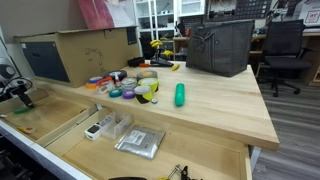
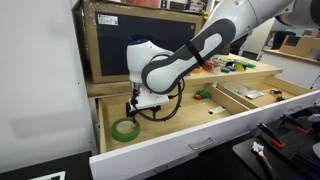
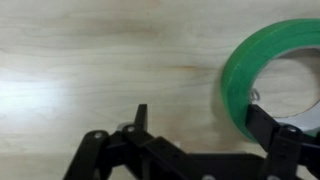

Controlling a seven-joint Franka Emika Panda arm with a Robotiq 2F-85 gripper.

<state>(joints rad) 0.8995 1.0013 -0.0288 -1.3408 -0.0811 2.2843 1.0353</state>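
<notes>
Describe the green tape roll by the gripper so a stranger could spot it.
Find the wooden drawer pulled open under the desk top. At its end by the white wall, beside the open gripper, a tape roll lies flat on the drawer floor. It is a bright green hoop; other rolls sit on the desk top.

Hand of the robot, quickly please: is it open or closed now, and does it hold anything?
Hand: open, holding nothing; one finger is by the green tape roll, and contact cannot be told.
</notes>
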